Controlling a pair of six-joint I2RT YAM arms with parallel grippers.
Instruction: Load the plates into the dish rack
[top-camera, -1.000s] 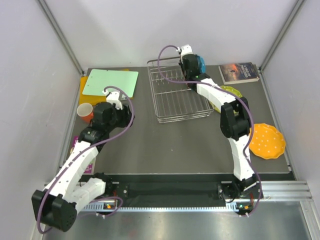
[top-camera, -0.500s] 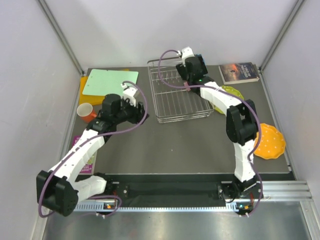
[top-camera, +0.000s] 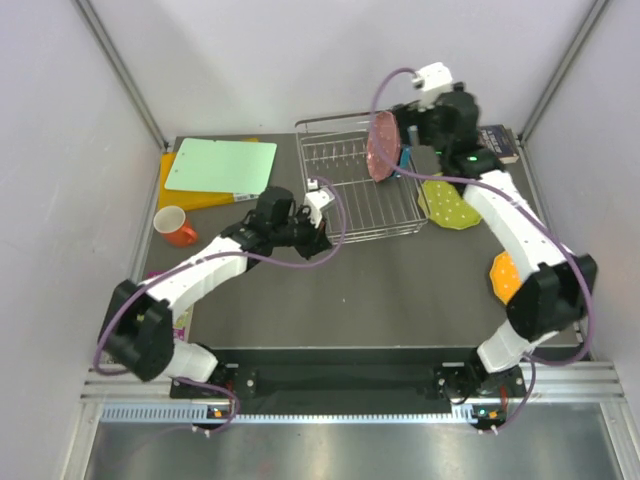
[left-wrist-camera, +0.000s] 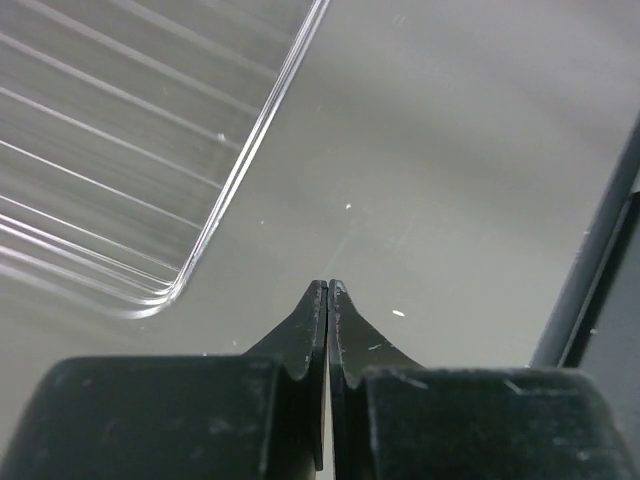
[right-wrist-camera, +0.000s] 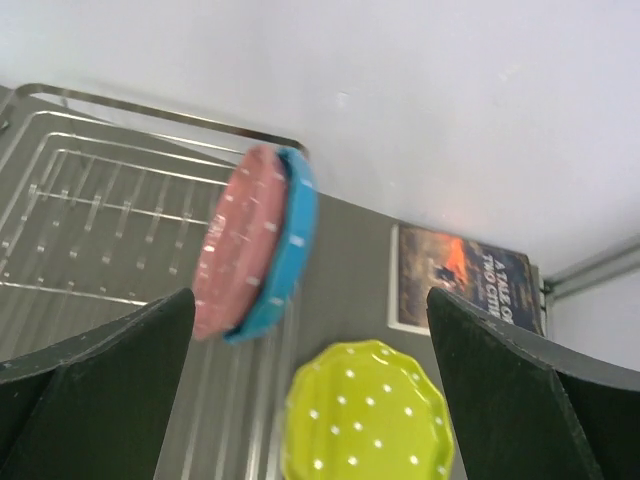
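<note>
The dish rack (top-camera: 350, 195) stands at the back middle of the table. A pink plate (top-camera: 382, 146) stands on edge at the rack's right rear, with a blue plate (top-camera: 404, 156) against its back; both also show in the right wrist view, the pink plate (right-wrist-camera: 238, 255) and the blue plate (right-wrist-camera: 288, 250). My right gripper (top-camera: 413, 138) hovers just right of them, open and empty (right-wrist-camera: 310, 300). The yellow-green plate (top-camera: 447, 203) lies flat beside the rack. The orange plate (top-camera: 504, 273) is partly hidden by my right arm. My left gripper (top-camera: 322, 238) is shut and empty (left-wrist-camera: 327, 290) near the rack's front corner (left-wrist-camera: 180, 285).
A green cutting board (top-camera: 220, 165) lies at the back left over a yellow board, with an orange mug (top-camera: 175, 225) in front of it. A book (top-camera: 495, 140) lies at the back right (right-wrist-camera: 465, 280). The walls stand close on three sides.
My right gripper has let go of the pink plate in the rack, opened wide and drawn back to the right. My left arm has swung right toward the rack's front and shut.
</note>
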